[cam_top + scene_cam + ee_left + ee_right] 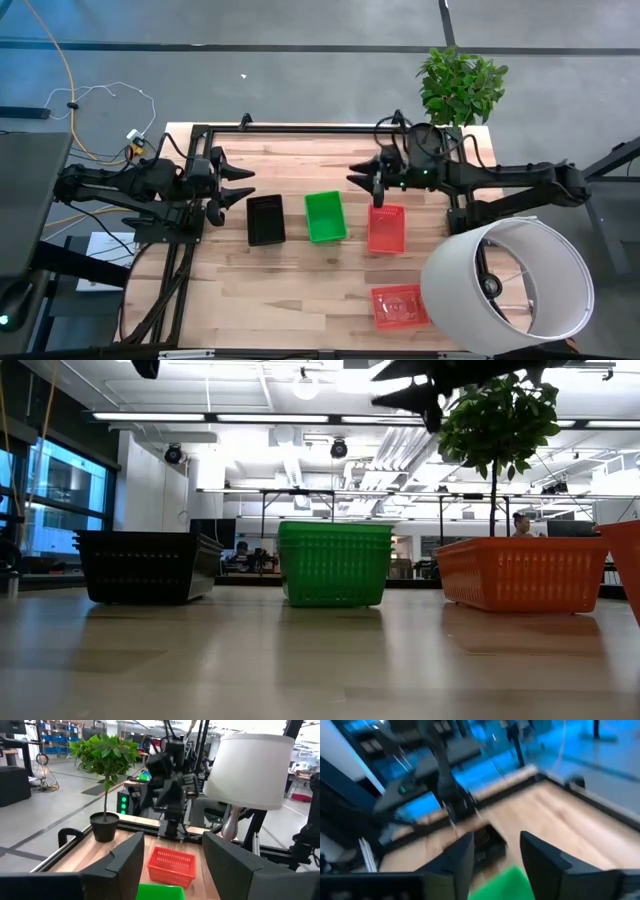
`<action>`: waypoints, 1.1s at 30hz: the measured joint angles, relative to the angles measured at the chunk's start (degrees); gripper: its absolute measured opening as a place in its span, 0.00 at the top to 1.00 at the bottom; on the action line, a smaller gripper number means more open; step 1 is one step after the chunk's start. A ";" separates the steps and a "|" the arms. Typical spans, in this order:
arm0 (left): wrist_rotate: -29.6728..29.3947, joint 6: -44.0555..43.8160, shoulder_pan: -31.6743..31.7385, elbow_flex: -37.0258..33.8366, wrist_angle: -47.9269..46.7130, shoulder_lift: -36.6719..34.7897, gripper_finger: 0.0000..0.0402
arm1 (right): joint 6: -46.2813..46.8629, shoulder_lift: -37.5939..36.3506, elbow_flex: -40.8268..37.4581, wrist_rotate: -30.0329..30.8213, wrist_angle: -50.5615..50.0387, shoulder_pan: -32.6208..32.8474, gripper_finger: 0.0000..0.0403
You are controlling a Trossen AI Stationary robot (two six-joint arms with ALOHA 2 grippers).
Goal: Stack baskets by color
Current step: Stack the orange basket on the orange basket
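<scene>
From above, three basket piles sit in a row across the middle of the table (300,300), sorted by colour: the black stack (265,220) toward the left arm, the green stack (325,217) in the centre, and the red stack (387,229) toward the right arm, so each colour has its own spot. One loose red basket (400,306) lies apart nearer the front edge, beside the white lampshade (510,285), and looks like the piece left to add. The right gripper (362,180) hangs just behind the red stack, empty; the left gripper (240,186) waits behind the black stack, fingers spread. At table height the three stacks stand upright side by side, mesh walls slotted, rims layered on the green one. The left wrist view shows its own fingers parted with nothing between them, the red stack and the potted plant (105,780) ahead. The right wrist view is smeared, but its fingers seem apart and empty, green stack below.
</scene>
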 joint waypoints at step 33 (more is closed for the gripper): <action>-2.21 0.90 0.20 -11.10 9.35 -3.28 1.00 | -0.85 1.80 -0.04 -6.44 8.73 -0.36 0.54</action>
